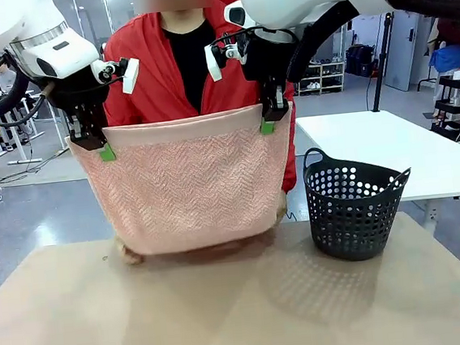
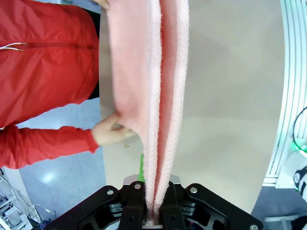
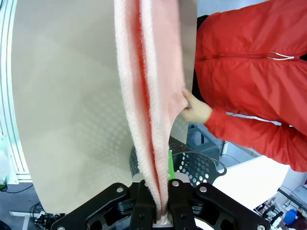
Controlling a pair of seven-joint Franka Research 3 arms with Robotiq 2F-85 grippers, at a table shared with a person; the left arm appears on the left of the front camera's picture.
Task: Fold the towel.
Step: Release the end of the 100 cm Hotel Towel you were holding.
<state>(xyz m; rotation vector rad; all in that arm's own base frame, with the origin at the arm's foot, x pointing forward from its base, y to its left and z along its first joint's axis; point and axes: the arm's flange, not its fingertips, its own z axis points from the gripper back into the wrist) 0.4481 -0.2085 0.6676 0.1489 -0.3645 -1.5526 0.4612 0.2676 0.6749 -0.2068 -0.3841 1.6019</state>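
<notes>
The salmon-pink towel point(image 1: 186, 185) hangs doubled over above the table, its smooth band along the top edge. My left gripper point(image 1: 106, 152) is shut on its top left corner and my right gripper point(image 1: 268, 125) is shut on its top right corner. Both wrist views look down the hanging towel point(image 2: 153, 110) point(image 3: 148, 120) pinched between the fingers. The person in a red jacket stands behind it, one hand point(image 2: 111, 132) holding a lower corner and the other hand point(image 3: 195, 109) holding the opposite lower corner, near the table top.
A black perforated basket point(image 1: 354, 209) stands on the tan table point(image 1: 227, 311) at the right, close to the towel's right side. A white table point(image 1: 391, 153) sits behind it. The table's front half lies bare.
</notes>
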